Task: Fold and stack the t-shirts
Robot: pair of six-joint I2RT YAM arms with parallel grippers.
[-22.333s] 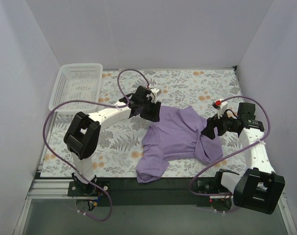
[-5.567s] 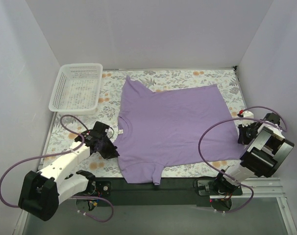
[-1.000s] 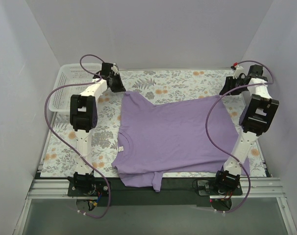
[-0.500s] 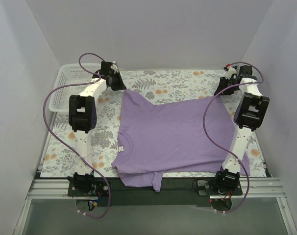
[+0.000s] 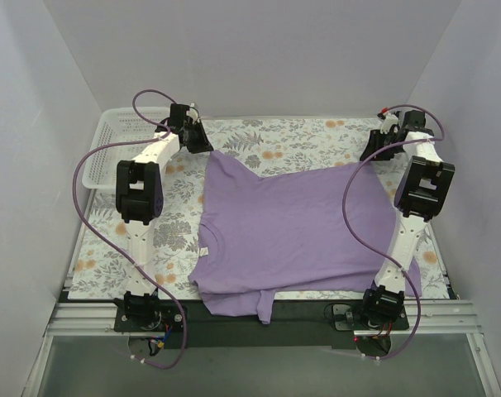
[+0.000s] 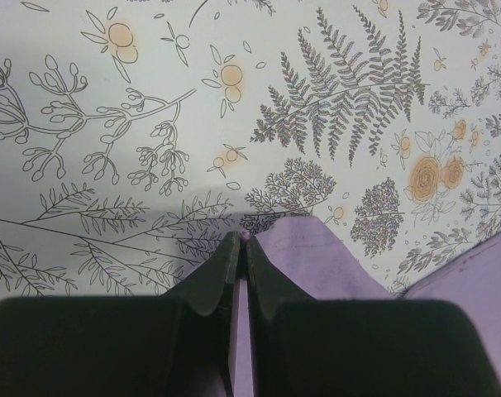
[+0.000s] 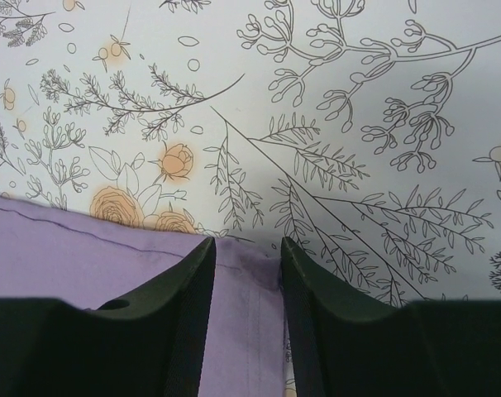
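Pinching the t-shirt (image 5: pixel 292 223) at its far-left corner, we are clamping our left gripper (image 6: pixel 240 241) closed on the fabric. We are straddling the far-right hem corner with our right gripper (image 7: pixel 244 248), jaws apart.

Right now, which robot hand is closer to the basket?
Left. The left gripper is just right of the basket, pinching the shirt corner; the right gripper is far across the table.

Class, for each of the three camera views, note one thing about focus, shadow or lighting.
Top external: soft, even light, no glare, the t-shirt sharp throughout. Left wrist: the left gripper is dark and soft-edged, the floral table cover crisp, a faint grey shadow ahead of its tips. Right wrist: the right gripper likewise dark, the print beyond sharp.
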